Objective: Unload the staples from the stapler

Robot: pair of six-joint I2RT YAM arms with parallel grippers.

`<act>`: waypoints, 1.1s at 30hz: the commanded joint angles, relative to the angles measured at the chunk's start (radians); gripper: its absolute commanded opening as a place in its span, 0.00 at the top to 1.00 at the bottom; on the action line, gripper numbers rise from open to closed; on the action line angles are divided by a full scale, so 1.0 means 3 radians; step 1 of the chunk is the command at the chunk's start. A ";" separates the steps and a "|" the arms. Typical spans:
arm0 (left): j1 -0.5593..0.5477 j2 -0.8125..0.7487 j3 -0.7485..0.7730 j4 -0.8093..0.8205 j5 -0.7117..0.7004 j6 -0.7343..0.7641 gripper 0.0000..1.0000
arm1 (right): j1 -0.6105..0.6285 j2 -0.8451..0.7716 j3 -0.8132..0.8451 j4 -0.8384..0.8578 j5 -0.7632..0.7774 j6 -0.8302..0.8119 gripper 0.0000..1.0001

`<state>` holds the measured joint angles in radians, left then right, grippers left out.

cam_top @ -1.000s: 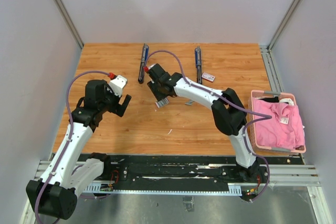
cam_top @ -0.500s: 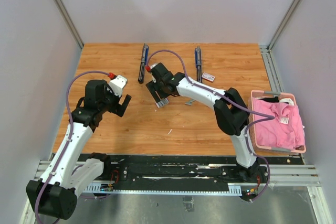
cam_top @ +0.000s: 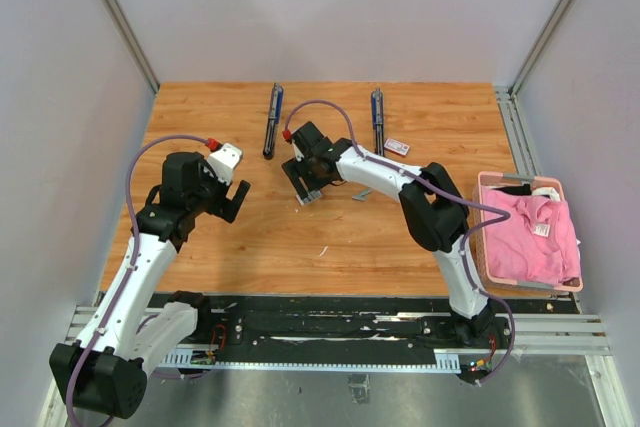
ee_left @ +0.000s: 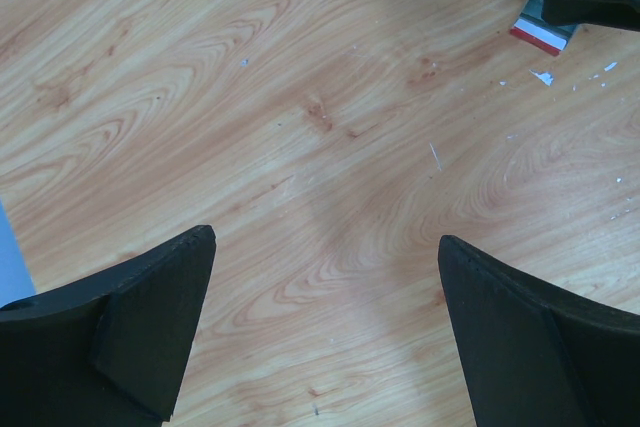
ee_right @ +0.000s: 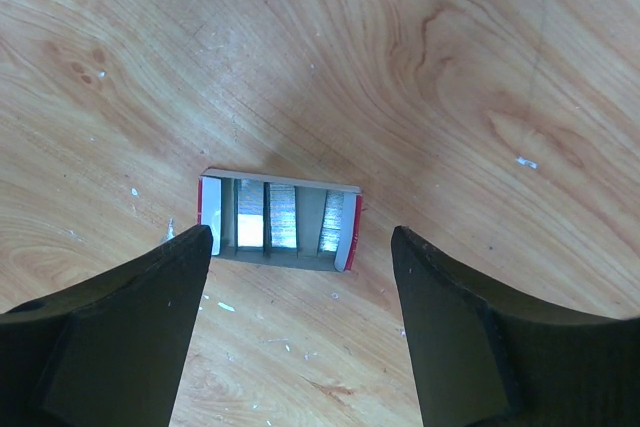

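The wooden tabletop [cam_top: 250, 247] is the biggest thing in front of me. My left arm [cam_top: 140, 257] sits folded at 9 o'clock, just as it was a second ago. My right arm [cam_top: 385, 175] reaches toward the middle; since then its wrist has edged toward 3 o'clock and its elbow has drawn in a little. At 3 o'clock a pink basket [cam_top: 530, 287] holds a pink cloth [cam_top: 520, 242], whose white tag [cam_top: 543, 230] is too small to read. A stapler [cam_top: 272, 120] lies opened out flat at 11 o'clock and a second stapler [cam_top: 377, 120] lies the same way at 1 o'clock, both near the far edge and apart from my pincers. My left pincer [ee_left: 325, 243] hangs wide open over bare wood, gripping nothing. My right pincer [ee_right: 300, 234] is spread open too, wider than a second ago, hovering over an open box [ee_right: 209, 215] near the middle of the tabletop with nothing between its fingers. That box is white with red end walls, and I can read no lettering on it. Inside it lie the staples [ee_right: 283, 215], three silvery strips side by side. A small white box [cam_top: 397, 147] with a red marking, too small to read, lies just at 4 o'clock of the second stapler. A small silvery piece [cam_top: 361, 194] lies at 3 o'clock of the open box, and pale flecks [ee_right: 525, 161] dot the wood.
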<state>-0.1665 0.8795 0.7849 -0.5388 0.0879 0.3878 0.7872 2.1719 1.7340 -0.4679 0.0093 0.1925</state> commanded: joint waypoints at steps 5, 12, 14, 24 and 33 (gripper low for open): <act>0.0013 -0.0027 -0.0020 0.0078 0.0029 0.0027 0.02 | -0.0023 0.0087 -0.0007 -0.0006 -0.0075 0.0051 0.25; 0.0013 -0.0032 -0.0019 0.0078 0.0029 0.0027 0.02 | -0.0026 0.0099 -0.0017 -0.0005 -0.0037 0.0049 0.30; 0.0013 -0.0032 -0.0024 0.0081 0.0029 0.0030 0.02 | -0.0027 0.0110 -0.0017 -0.0009 -0.0031 0.0049 0.32; 0.0013 -0.0030 -0.0021 0.0078 0.0027 0.0032 0.02 | -0.0031 0.0140 -0.0003 -0.0019 -0.0044 0.0062 0.32; 0.0013 -0.0038 -0.0023 0.0077 0.0024 0.0032 0.02 | -0.0034 0.0139 -0.0006 -0.0026 -0.0031 0.0059 0.32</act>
<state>-0.1665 0.8795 0.7849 -0.5388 0.0883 0.3878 0.7872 2.1967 1.7340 -0.4686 -0.0006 0.2020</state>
